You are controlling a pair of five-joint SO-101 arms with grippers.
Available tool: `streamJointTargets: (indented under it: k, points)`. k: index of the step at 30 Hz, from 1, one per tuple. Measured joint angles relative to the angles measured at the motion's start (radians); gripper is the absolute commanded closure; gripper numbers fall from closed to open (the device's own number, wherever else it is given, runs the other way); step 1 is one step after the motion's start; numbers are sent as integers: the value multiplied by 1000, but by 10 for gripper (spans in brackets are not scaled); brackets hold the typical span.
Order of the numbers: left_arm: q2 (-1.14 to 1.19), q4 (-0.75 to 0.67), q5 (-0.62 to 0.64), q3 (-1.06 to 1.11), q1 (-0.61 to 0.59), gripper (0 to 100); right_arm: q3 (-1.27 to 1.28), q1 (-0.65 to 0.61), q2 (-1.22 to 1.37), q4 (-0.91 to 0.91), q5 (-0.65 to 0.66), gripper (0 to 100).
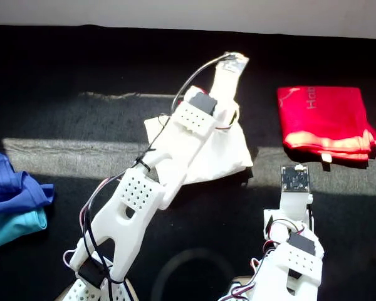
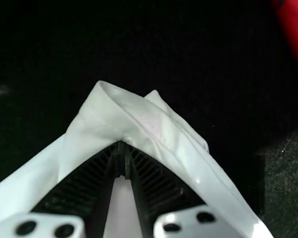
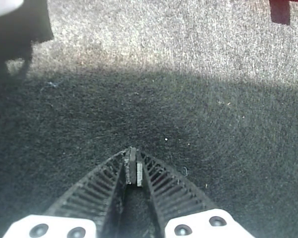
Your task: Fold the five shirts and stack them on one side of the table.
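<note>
I am pinching a fold of the white shirt (image 2: 139,119) in my left gripper (image 2: 121,147). Its fingers are clamped together on the cloth, where two layers are peaking up over them. As I judge it, the worry is that I am gripping only a thin bite at the very tips. If I pull too fast or too far, the fabric could slip out. One layer could also slide free while the other comes along, leaving the fold crooked. The rest of the shirt is lying in the middle of the table (image 1: 81,75), and dragging it might bunch it instead of folding it. The red shirt (image 1: 326,119) is sitting folded near it, toward the far right, and a wide swing could knock it askew. A blue shirt (image 1: 9,185) and a teal shirt (image 1: 12,226) are lying crumpled together at the left edge.

I am holding my left arm stretched well forward over the white shirt, with the wrist far out. My right gripper (image 3: 132,166) is resting on bare table nearer the front, its fingers together on nothing and its arm tucked back.
</note>
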Motion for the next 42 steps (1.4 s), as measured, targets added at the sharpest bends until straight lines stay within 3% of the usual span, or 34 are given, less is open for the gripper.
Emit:
streamJointTargets:
  k: [9,16,20,24,28,33,37,42]
  points:
    - [14,11,-14,-84,17,990,0,0,0,0,0,991]
    - [12,341,-15,-381,17,990,0,0,0,0,0,991]
    - [11,537,-15,-494,-40,991,0,5,0,0,-6,991]
    - [12,598,-15,-489,-147,991,-94,9,5,68,-132,991]
    - [40,606,-17,-480,-230,991,-356,-115,5,250,-203,991]
    - [121,608,-17,-480,-269,991,-614,-350,37,313,-212,991]
    - [227,608,-17,-480,-290,991,-638,-509,196,262,-212,991]
    - [269,608,-14,-522,-338,991,-646,-551,506,98,-212,991]
